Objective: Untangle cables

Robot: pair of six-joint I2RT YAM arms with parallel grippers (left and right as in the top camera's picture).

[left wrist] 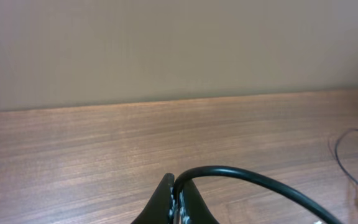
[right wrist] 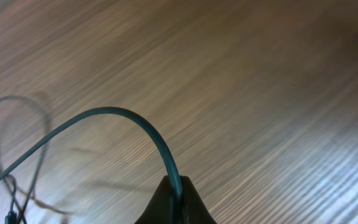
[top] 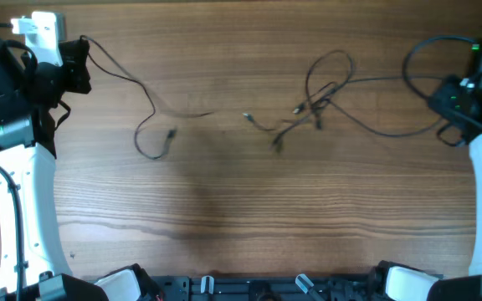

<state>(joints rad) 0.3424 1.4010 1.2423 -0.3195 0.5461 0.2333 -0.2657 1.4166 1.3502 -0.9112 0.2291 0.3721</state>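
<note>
At the table's (top: 224, 217) far-left corner, clamped between the closed fingers of the left gripper (left wrist: 174, 188): one end of the left cable (top: 154, 110); from there, trailing rightward across the wood, dipping into an open loop and ending in a small plug (top: 171, 132) lying flat, well apart from everything else; thin, black, slack throughout. Over on the far right, pinched likewise in the shut right gripper (right wrist: 178, 185): the right cable (top: 383, 80), arching up out of the fingertips in the wrist view, then running left along the table to the knot (top: 316, 102), right of centre; well apart from both grippers, nearer the right one. Around the knot, several thin black strands crossing one another, with one tall loop on its far side and a couple of short tails with small plug ends splayed out to the left and toward the near edge; a second slack strand sagging from the knot back toward the right gripper; impossible to tell which strand belongs to which cable inside the knot.
</note>
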